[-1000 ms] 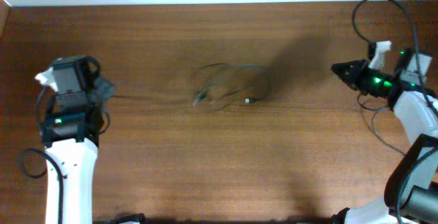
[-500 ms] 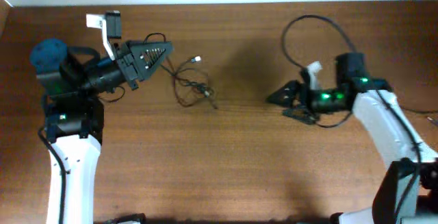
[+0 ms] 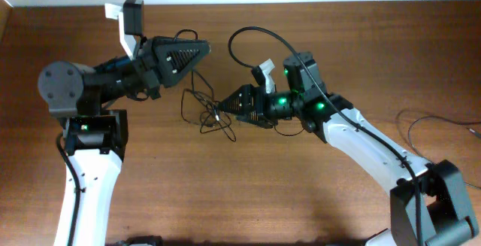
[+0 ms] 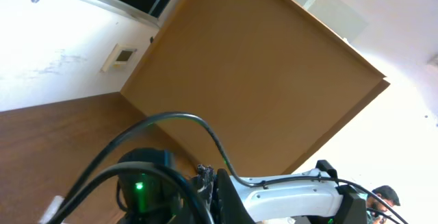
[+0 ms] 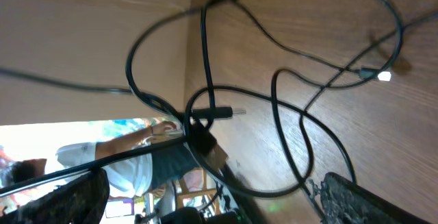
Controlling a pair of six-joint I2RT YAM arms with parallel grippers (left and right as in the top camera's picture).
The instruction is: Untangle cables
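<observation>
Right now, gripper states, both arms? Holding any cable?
Left gripper: closed.
Right gripper: open, at the cables.

The left arm (image 3: 83,193) rises from the near left edge, bends at the elbow and reaches rightward. Its left gripper (image 3: 201,49) points right and is tilted upward, and its jaws are shut. The right arm (image 3: 368,144) stretches from the near right corner leftward toward the middle, and the right gripper (image 3: 222,110) points left, just below the left one, its fingers (image 5: 373,200) spread well apart.
</observation>
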